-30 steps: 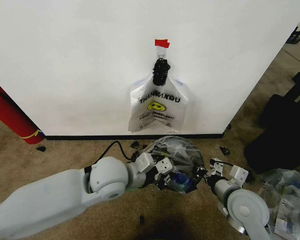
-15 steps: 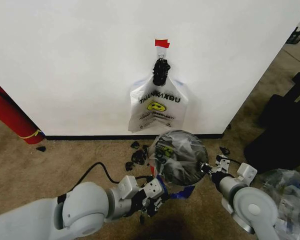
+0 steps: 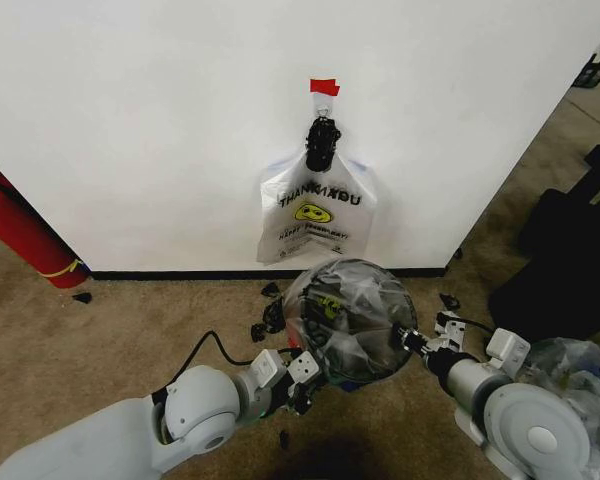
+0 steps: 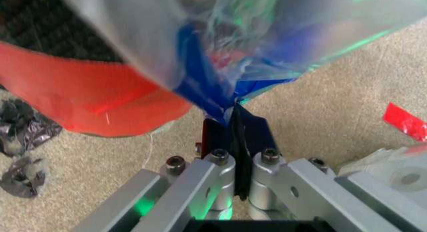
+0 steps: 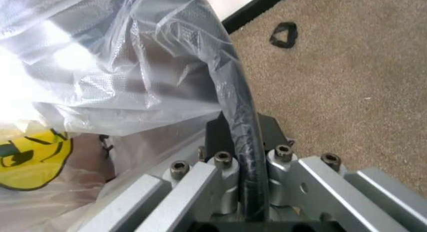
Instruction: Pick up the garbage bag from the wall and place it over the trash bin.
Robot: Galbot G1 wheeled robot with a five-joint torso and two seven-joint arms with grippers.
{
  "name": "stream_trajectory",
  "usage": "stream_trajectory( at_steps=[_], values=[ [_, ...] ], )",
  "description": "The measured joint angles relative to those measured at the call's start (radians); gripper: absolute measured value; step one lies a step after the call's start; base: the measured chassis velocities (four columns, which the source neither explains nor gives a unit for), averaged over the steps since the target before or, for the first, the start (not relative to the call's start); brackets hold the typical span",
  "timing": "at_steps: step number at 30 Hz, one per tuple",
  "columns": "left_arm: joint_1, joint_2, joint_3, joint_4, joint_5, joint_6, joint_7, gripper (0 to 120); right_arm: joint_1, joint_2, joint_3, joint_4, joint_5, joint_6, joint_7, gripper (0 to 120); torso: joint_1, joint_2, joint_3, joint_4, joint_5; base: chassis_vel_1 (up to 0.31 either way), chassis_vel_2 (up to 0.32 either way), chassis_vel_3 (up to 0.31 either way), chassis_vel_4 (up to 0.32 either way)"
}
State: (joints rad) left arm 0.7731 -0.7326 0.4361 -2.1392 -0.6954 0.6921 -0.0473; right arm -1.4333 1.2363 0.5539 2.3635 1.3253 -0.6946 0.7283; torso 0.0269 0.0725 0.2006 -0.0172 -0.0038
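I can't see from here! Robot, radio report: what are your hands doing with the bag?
Left end effector shut on garbage bag's blue edge. Right end effector shut on bagged rim. Bag draped over trash bin. Nothing in the way.

R gripper [image 5: 241,142] fingers pinched on black bin rim [image 5: 235,94] w/ clear bag [image 5: 127,66] draped over it. Yellow smiley [image 5: 33,152] shows thru plastic. Tan carpet [image 5: 347,76], small black scrap [image 5: 285,34] on it.

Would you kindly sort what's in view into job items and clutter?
Job: garbage bag stretched over the trash bin; left tool and right tool gripping its edges.
Clutter: smiley bag, fire extinguisher, plastic heap.
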Motion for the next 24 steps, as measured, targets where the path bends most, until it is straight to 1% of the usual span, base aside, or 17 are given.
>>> stream_trajectory(
  at_steps=[2,7,9,10,11,14,15,18,19,20,21,22,23,24],
  values=[
    [0.007,0.001,-0.003,-0.002,0.002,-0.001,-0.001,0,0.002,-0.003,0.0,-0.004,-0.002,0.0,-0.001,0,0.0,0.0,0.0,0.0,-0.0001,0.0,0.0,0.0,0.0],
    [0.025,0.025,-0.024,-0.049,0.001,-0.003,-0.004,0,0.01,-0.006,-0.001,-0.025,-0.009,0.002,-0.009,0,0.0,0.0,0.0,0.0,0.0,0.0,0.0,0.0,0.0],
    [0.04,0.041,-0.042,-0.07,0.001,0.012,-0.014,8,0.012,-0.006,-0.001,-0.035,-0.015,0.004,-0.016,0,0.0,0.0,0.0,0.0,0.0,0.0,0.0,0.0,0.0],
    [0.04,0.041,-0.042,-0.07,0.001,0.012,-0.014,8,0.012,-0.006,-0.001,-0.035,-0.015,0.004,-0.016,0,0.0,0.0,0.0,0.0,0.0,0.0,0.0,0.0,0.0],
    [0.053,0.049,-0.054,-0.077,0.005,0.021,-0.019,11,0.013,-0.004,-0.002,-0.039,-0.02,0.006,-0.021,0,0.0,0.0,0.0,0.0,0.0001,0.0,0.0,0.0,0.0],
    [0.104,0.068,-0.11,-0.092,0.037,0.033,-0.024,25,0.011,-0.004,-0.004,-0.048,-0.048,0.014,-0.044,0,0.0,0.0,0.0,0.0001,0.0,0.0,0.0,0.0,0.0],
    [0.104,0.068,-0.11,-0.092,0.037,0.033,-0.024,25,0.011,-0.004,-0.004,-0.048,-0.048,0.014,-0.044,0,0.0,0.0,0.0,0.0001,0.0,0.0,0.0,0.0,0.0],
    [0.154,0.082,-0.195,-0.118,0.04,0.041,-0.025,36,0.003,-0.012,-0.008,-0.057,-0.105,0.02,-0.076,0,0.0,0.0,0.0,0.0,-0.0002,0.0,0.0,0.0,0.0],
    [0.18,0.092,-0.247,-0.132,0.03,0.042,-0.02,43,0.004,-0.017,-0.009,-0.064,-0.122,0.02,-0.08,0,0.0,0.0,0.0,-0.0001,-0.0001,0.0,0.0,0.0,0.0],
    [0.201,0.099,-0.282,-0.14,0.021,0.042,-0.018,46,0.004,-0.02,-0.011,-0.069,-0.131,0.02,-0.085,0,0.0,0.0,0.0,-0.0002,0.0,0.0,0.0,0.0,0.0],
    [0.212,0.102,-0.299,-0.143,0.018,0.042,-0.016,49,0.005,-0.023,-0.013,-0.073,-0.138,0.02,-0.091,0,0.0,0.0,0.0,-0.0001,0.0,0.0,0.0,0.0,0.0],
    [0.241,0.109,-0.342,-0.15,0.008,0.042,-0.013,54,0.005,-0.028,-0.017,-0.083,-0.161,0.023,-0.114,0,0.0,0.0,0.0,0.0,-0.0001,0.0,0.0,0.0,0.0],
    [0.241,0.109,-0.342,-0.15,0.008,0.042,-0.013,54,0.005,-0.028,-0.017,-0.083,-0.161,0.023,-0.114,0,0.0,0.0,0.0,0.0,-0.0001,0.0,0.0,0.0,0.0],
    [0.265,0.113,-0.376,-0.155,-0.001,0.043,-0.012,59,0.003,-0.034,-0.022,-0.094,-0.196,0.031,-0.143,0,0.0,0.0,0.0,0.0001,-0.0001,0.0,0.0,0.0,0.0]
  ],
)
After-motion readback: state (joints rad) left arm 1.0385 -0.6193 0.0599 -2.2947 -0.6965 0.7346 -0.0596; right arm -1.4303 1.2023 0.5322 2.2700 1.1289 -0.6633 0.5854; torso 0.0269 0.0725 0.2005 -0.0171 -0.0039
